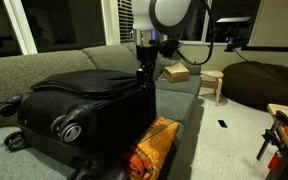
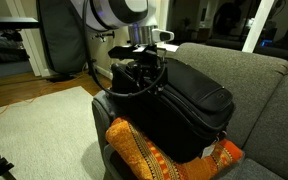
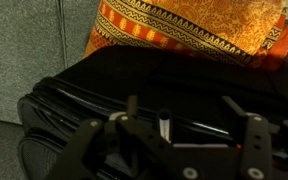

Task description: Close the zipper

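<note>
Obs.: the black soft suitcase (image 1: 84, 100) lies flat on the grey couch (image 1: 44, 62) and fills the centre of both exterior views. Its grey-hubbed wheels (image 1: 69, 125) face the camera at lower left in an exterior view. The orange patterned cushion (image 1: 149, 148) sits against the suitcase's lower edge, touching it. It is at bottom centre in both exterior views, and the same cushion (image 3: 184, 30) spans the top of the wrist view. The zipper (image 1: 104, 88) runs as a thin dark line along the lid-edge seam, mid-height on the case wall. In the wrist view the zipper (image 3: 74, 100) shows as parallel dark ridges entering from the left and crossing mid-frame. The arm (image 2: 119, 15) comes down from the top of the frame. The gripper (image 1: 144, 72) hangs at the right-hand end of the case in an exterior view, and the gripper (image 2: 139, 78) is at the left-hand end in an exterior view, right at the seam edge. In the wrist view the gripper (image 3: 180, 104) occupies the bottom of the frame. Its fingers (image 3: 132, 108) stand well apart, one left of centre and one right. A small upright tab (image 3: 165, 125) stands between them and touches neither. It may be the slider pull, but it is too small to confirm. The jaws are apart with nothing clamped. Whether the fingertips touch the fabric cannot be told. A wooden stool (image 1: 212, 82) stands at upper right, beyond the couch end.
</note>
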{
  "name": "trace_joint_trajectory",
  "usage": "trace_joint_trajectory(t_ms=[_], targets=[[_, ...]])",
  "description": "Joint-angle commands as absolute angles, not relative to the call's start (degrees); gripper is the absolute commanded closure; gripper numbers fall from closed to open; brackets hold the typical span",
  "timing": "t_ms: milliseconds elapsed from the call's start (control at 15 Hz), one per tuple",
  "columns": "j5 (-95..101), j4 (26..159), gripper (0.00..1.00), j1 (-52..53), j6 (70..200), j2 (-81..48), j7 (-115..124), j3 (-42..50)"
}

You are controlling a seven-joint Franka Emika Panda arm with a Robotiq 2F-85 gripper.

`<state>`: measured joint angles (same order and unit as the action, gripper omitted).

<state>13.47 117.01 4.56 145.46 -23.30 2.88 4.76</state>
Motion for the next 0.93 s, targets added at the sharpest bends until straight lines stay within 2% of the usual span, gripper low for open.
trace_joint_trajectory(t_ms=[0,200,667,800,867], targets=[[12.8,117.8,0.2,3.4,147.9,-23.3,3.4,4.3],[13.1,118.2,0.12,3.1,149.9,-23.5,3.2,4.6],[12.6,119.0,0.09,2.3,153.7,-24.3,2.8,4.6],[12.5,119.5,0.2,2.3,154.4,-24.1,2.8,4.5],[12.4,119.6,0.36,2.4,154.7,-24.1,2.8,4.5]])
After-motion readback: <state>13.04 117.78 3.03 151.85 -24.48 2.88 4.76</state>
